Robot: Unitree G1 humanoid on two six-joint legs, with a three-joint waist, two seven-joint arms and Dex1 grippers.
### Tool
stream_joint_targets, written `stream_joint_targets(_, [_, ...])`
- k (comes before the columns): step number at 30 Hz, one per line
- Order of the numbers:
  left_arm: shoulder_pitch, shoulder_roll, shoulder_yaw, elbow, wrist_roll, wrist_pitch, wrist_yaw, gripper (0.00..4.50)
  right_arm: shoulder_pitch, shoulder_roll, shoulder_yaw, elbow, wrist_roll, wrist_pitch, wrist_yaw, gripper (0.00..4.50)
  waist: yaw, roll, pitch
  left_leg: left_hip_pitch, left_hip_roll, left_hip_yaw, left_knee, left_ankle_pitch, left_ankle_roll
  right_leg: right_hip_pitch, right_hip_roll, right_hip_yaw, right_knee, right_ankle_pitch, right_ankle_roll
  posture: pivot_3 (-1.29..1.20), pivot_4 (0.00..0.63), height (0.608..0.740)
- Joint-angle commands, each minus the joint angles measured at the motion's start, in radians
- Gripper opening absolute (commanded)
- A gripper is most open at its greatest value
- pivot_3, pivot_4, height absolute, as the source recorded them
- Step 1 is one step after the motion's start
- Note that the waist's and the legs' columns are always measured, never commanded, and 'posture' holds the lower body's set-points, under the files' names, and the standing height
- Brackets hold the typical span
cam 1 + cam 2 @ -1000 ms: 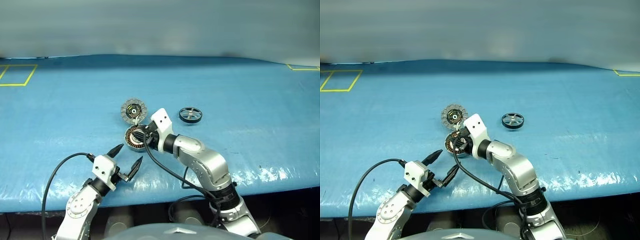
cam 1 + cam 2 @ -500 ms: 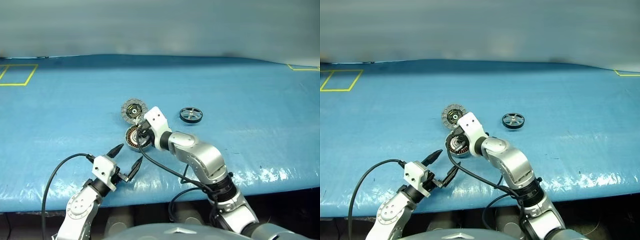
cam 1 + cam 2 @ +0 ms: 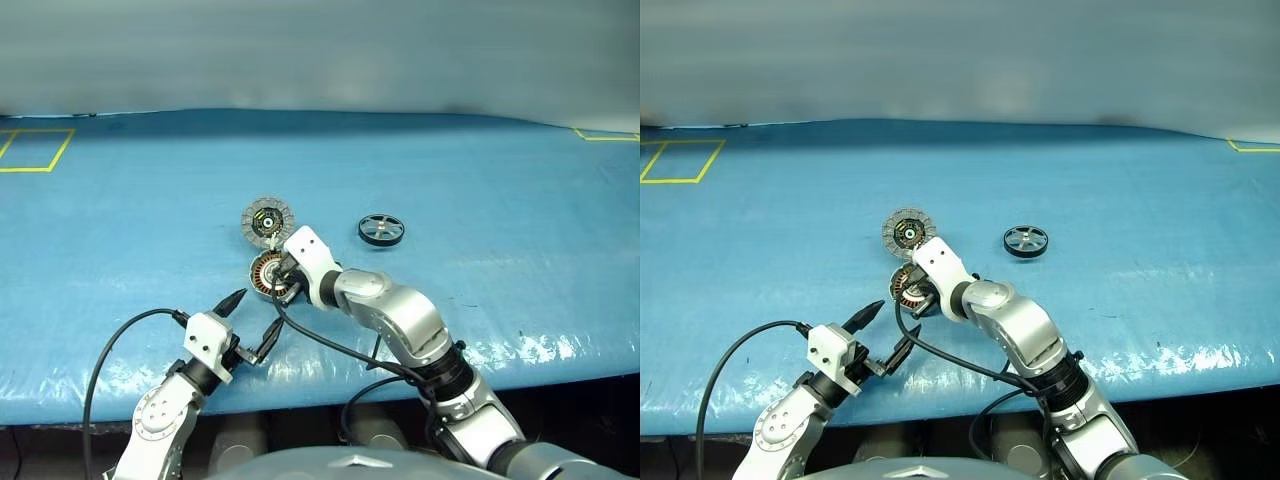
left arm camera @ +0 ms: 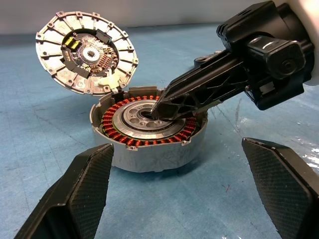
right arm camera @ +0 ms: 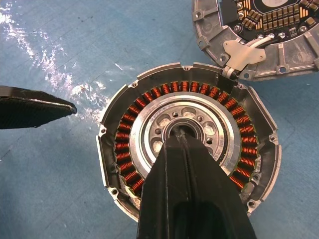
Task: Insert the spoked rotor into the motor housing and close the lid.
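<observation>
Left gripper (image 3: 250, 322), nearest to the robot, has its fingers spread wide and holds nothing, hovering just before the motor housing (image 4: 149, 130). Right gripper (image 4: 162, 108) has its fingers pressed together with nothing between them; its tip rests in the silver central bearing of the housing.

Housing is a shallow grey metal cup with copper-red windings in a ring. Behind it the lid (image 4: 86, 59) stands tilted open, joined at the rim, with silver radial segments around a dark board. Farther right lies the spoked rotor (image 3: 381, 229), a dark thin wheel, well apart on the wrinkled blue cover (image 3: 500, 180).

If the tip pushes sideways, the light cup could slide or scratch its windings.
</observation>
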Motion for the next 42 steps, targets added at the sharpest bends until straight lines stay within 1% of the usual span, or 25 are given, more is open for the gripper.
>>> stream_joint_targets(1, [0.004, -0.005, -0.007, -0.016, -0.001, -0.023, 0.001, 4.50, -0.006, 0.011, 0.003, 0.000, -0.005, -0.021, 0.003, 0.02, 0.000, 0.000, 0.000, 0.000, 0.000, 0.000, 0.000, 0.000, 0.000, 0.000, 0.000, 0.000, 0.000, 0.000, 0.000, 0.00, 0.150, 0.740])
stream_joint_targets(9, [0.001, -0.007, -0.010, -0.017, -0.001, -0.022, 0.003, 4.50, -0.018, 0.034, 0.014, 0.042, -0.017, -0.044, 0.004, 0.02, -0.001, 0.000, 0.000, 0.000, 0.000, 0.000, 0.000, 0.000, 0.000, 0.000, 0.000, 0.000, 0.000, 0.000, 0.001, 0.00, 0.150, 0.740])
stream_joint_targets(17, [-0.001, -0.011, -0.012, -0.014, -0.002, -0.024, 0.009, 4.50, -0.021, 0.029, 0.017, 0.039, -0.022, -0.035, 0.018, 0.02, -0.001, 0.000, 0.000, 0.000, 0.000, 0.000, 0.000, 0.000, 0.000, 0.000, 0.000, 0.000, 0.000, 0.000, 0.000, 0.00, 0.150, 0.740])
stream_joint_targets(19, [-0.002, -0.012, -0.012, -0.013, -0.001, -0.026, 0.008, 4.50, -0.019, 0.020, -0.002, 0.010, -0.012, -0.039, 0.028, 0.02, -0.001, 0.000, 0.000, 0.000, 0.000, 0.000, 0.000, 0.000, 0.000, 0.000, 0.000, 0.000, 0.000, 0.000, 0.000, 0.00, 0.150, 0.740])
stream_joint_targets(22, [-0.005, -0.009, -0.009, -0.012, -0.003, -0.026, 0.006, 4.50, -0.019, 0.006, -0.090, -0.081, 0.057, -0.023, 0.071, 0.02, 0.000, 0.000, 0.000, 0.000, 0.000, 0.000, 0.000, 0.000, 0.000, 0.000, 0.000, 0.000, 0.000, 0.000, 0.000, 0.00, 0.150, 0.740])
stream_joint_targets(25, [-0.011, -0.003, -0.006, -0.009, -0.003, -0.026, 0.002, 4.50, -0.039, -0.053, -0.173, -0.152, 0.107, -0.025, 0.119, 0.02, 0.003, 0.000, 0.000, -0.001, 0.000, -0.001, 0.000, 0.000, 0.000, 0.000, -0.001, -0.001, 0.000, 0.001, 0.001, 0.00, 0.150, 0.740])
stream_joint_targets(28, [-0.017, 0.001, -0.006, -0.007, -0.004, -0.024, -0.001, 4.50, -0.061, -0.104, -0.246, -0.157, 0.116, -0.021, 0.118, 0.02, 0.003, 0.000, 0.000, 0.000, 0.000, -0.001, 0.000, 0.000, 0.000, 0.000, -0.001, -0.001, 0.000, 0.001, 0.001, 0.00, 0.150, 0.740])
stream_joint_targets(32, [-0.029, 0.006, -0.009, 0.002, -0.007, -0.022, -0.012, 4.50, -0.103, -0.261, -0.307, -0.040, 0.042, -0.022, 0.102, 0.02, 0.005, 0.001, 0.000, 0.000, -0.001, 0.000, 0.000, 0.000, 0.000, 0.000, 0.000, -0.001, 0.000, 0.000, 0.000, 0.00, 0.150, 0.740])
stream_joint_targets(34, [-0.033, 0.004, -0.010, 0.007, -0.010, -0.022, -0.016, 4.50, -0.121, -0.312, -0.333, 0.027, 0.028, -0.036, 0.099, 0.02, 0.007, 0.001, 0.001, -0.001, -0.002, 0.000, 0.001, 0.000, 0.000, 0.000, 0.000, -0.001, 0.000, 0.000, -0.001, 0.00, 0.150, 0.740])
stream_joint_targets(36, [-0.035, 0.003, -0.009, 0.012, -0.009, -0.023, -0.018, 4.50, -0.136, -0.336, -0.355, 0.084, 0.018, -0.054, 0.095, 0.02, 0.005, 0.001, 0.001, -0.001, -0.002, 0.002, 0.001, 0.000, 0.000, 0.000, 0.000, 0.000, 0.000, 0.001, -0.001, 0.00, 0.150, 0.740])
stream_joint_targets(37, [-0.035, 0.002, -0.009, 0.013, -0.010, -0.023, -0.018, 4.50, -0.143, -0.337, -0.369, 0.109, 0.013, -0.058, 0.082, 0.39, 0.002, 0.001, 0.001, -0.001, -0.003, 0.002, 0.001, 0.000, 0.000, 0.000, 0.000, 0.000, 0.000, 0.001, 0.000, 0.00, 0.150, 0.740])
stream_joint_targets(38, [-0.035, 0.001, -0.009, 0.014, -0.010, -0.023, -0.019, 4.50, -0.148, -0.338, -0.377, 0.125, 0.006, -0.059, 0.070, 0.56, 0.000, 0.001, 0.001, -0.001, -0.003, 0.003, 0.000, 0.000, 0.000, 0.000, 0.001, 0.000, 0.000, 0.002, 0.001, 0.00, 0.150, 0.740])
stream_joint_targets(41, [-0.031, -0.002, -0.009, 0.016, -0.010, -0.025, -0.017, 4.50, -0.152, -0.325, -0.395, 0.147, -0.016, -0.047, 0.024, 1.61, 0.000, 0.001, 0.001, 0.000, -0.002, 0.002, -0.001, 0.000, 0.000, 0.000, 0.003, 0.000, 0.000, 0.002, 0.001, 0.00, 0.150, 0.740])
stream_joint_targets(42, [-0.030, -0.002, -0.009, 0.017, -0.009, -0.026, -0.017, 4.50, -0.150, -0.318, -0.398, 0.146, -0.018, -0.041, 0.013, 1.89, 0.001, 0.001, 0.001, 0.000, -0.002, 0.002, -0.001, 0.000, 0.000, 0.000, 0.003, -0.001, 0.000, 0.002, 0.001, 0.00, 0.150, 0.740])
